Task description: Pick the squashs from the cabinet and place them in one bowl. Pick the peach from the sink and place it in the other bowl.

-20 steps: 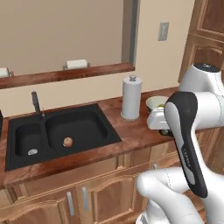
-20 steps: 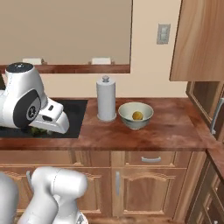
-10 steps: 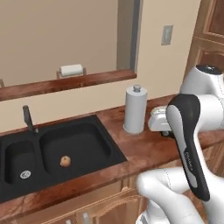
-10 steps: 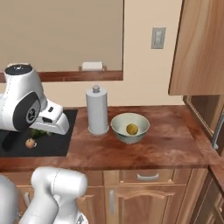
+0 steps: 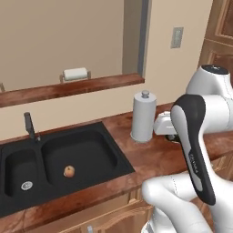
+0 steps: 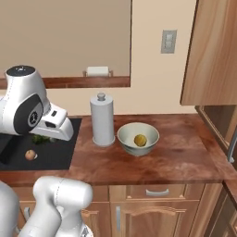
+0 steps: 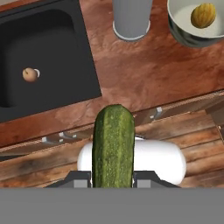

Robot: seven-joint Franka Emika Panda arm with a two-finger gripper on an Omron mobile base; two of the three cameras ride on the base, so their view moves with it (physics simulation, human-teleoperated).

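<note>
Hand view: fingers (image 7: 113, 177) clamped on green squash (image 7: 113, 144); stiff, waxy, liable to slip; cream bowl (image 7: 183, 30) at one o'clock.

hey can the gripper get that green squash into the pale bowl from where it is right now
Probably yes. The gripper is shut on the green squash, and the pale bowl sits open-topped on the counter holding just the yellow squash. The paper towel roll stands beside it, so approaching from above looks safest.
</note>
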